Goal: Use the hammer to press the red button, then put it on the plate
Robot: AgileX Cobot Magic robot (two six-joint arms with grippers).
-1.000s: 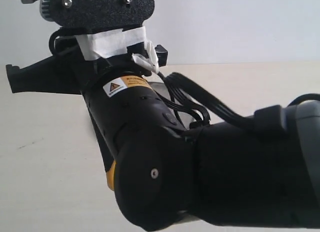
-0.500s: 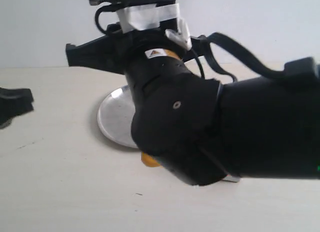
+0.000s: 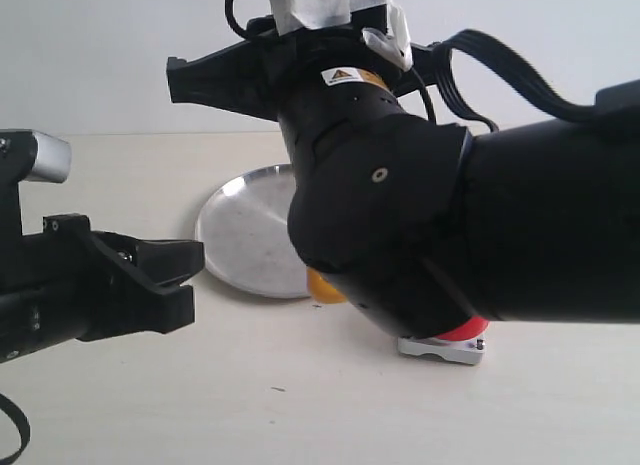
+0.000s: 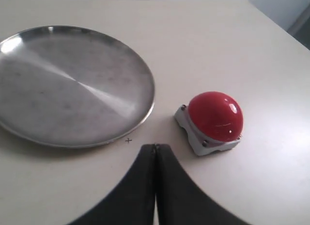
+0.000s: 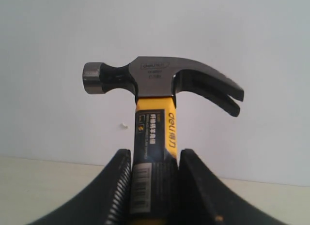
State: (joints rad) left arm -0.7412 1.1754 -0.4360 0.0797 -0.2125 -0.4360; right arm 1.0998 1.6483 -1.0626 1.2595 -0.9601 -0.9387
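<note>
Right gripper (image 5: 156,159): clamped on hammer (image 5: 154,82) handle, head beyond fingertips. Left gripper (image 4: 155,148): fingers pressed together, empty; red button (image 4: 215,116) and plate (image 4: 72,84) just ahead

Right gripper (image 5: 156,159) has the hammer (image 5: 156,97) dead center of the frame. Its two black fingers (image 5: 117,191) pinch the black-and-yellow "deli" handle, one on each side. The dark head and claw sit against a plain pale wall (image 5: 48,41). A strip of beige table (image 5: 43,186) runs along the frame's lower edge.
</note>
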